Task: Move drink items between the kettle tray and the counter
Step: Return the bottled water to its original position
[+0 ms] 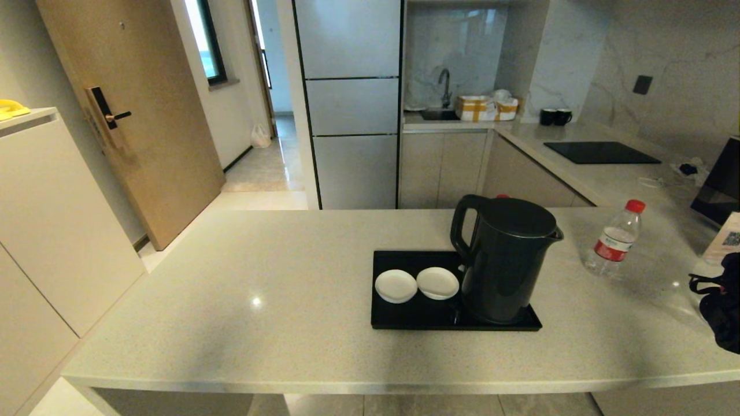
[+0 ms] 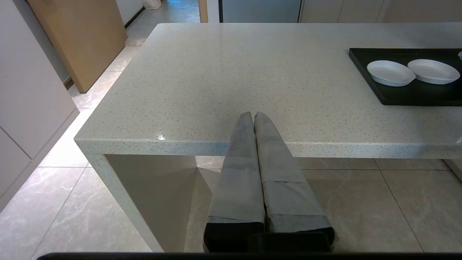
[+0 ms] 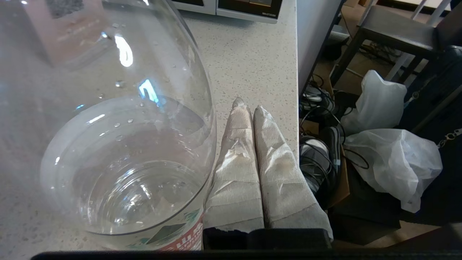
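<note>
One clear bottle with a red cap (image 1: 615, 240) stands on the counter (image 1: 260, 277), right of the black kettle tray (image 1: 404, 319). No bottle is visible on the tray. In the right wrist view a clear bottle with a red-and-white label (image 3: 122, 144) looms right beside my right gripper (image 3: 249, 104). It is outside the fingers, which are shut on nothing. That gripper (image 1: 716, 306) sits at the counter's right end. My left gripper (image 2: 253, 115) is shut and empty at the counter's near edge (image 2: 234, 144), left of the tray (image 2: 397, 99).
A dark kettle (image 1: 506, 260) and two white coasters (image 1: 396, 286) (image 1: 437, 283) occupy the tray. A small red spot (image 1: 502, 196) peeks over the kettle; I cannot tell what it is. A card (image 1: 725, 237) and a black appliance (image 1: 720, 179) stand at the far right.
</note>
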You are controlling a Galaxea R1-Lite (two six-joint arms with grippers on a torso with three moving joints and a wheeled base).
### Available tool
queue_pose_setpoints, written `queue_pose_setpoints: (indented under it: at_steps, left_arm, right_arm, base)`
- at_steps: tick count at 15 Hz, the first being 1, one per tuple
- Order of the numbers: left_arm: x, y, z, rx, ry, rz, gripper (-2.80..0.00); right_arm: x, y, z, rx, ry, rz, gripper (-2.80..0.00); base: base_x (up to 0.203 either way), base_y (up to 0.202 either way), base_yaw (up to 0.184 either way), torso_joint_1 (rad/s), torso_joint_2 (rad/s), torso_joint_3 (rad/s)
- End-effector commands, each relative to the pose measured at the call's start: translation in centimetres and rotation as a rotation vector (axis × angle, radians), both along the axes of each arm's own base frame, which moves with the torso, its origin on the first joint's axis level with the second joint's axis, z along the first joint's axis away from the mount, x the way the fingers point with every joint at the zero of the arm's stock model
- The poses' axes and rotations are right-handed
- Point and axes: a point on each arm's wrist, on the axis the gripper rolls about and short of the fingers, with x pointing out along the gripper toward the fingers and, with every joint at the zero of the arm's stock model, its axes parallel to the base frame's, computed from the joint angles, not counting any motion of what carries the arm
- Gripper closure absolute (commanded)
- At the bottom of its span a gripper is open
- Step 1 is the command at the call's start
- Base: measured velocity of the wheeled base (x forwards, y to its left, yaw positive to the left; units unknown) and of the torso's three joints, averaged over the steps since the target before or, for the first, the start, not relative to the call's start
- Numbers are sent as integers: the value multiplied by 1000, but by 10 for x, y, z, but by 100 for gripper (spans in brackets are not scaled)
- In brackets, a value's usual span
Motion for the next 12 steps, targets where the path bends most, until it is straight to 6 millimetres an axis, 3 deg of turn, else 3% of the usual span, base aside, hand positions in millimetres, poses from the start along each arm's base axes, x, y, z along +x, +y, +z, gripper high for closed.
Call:
queue_pose_setpoints:
  at_steps: [1,6,12]
  left_arm:
    - [0,0,0,0,-1,0,0]
    - [0,0,0,0,-1,0,0]
    - [0,0,0,0,-1,0,0]
  right_arm:
    - [0,0,2,-5,-6,-4,0]
    - [-1,1,4,-4,-9,0,0]
    - [-6,4,-8,62,73,11,0]
  base:
    - [0,0,0,0,0,0]
    - [0,0,0,0,0,0]
    - [0,0,0,0,0,0]
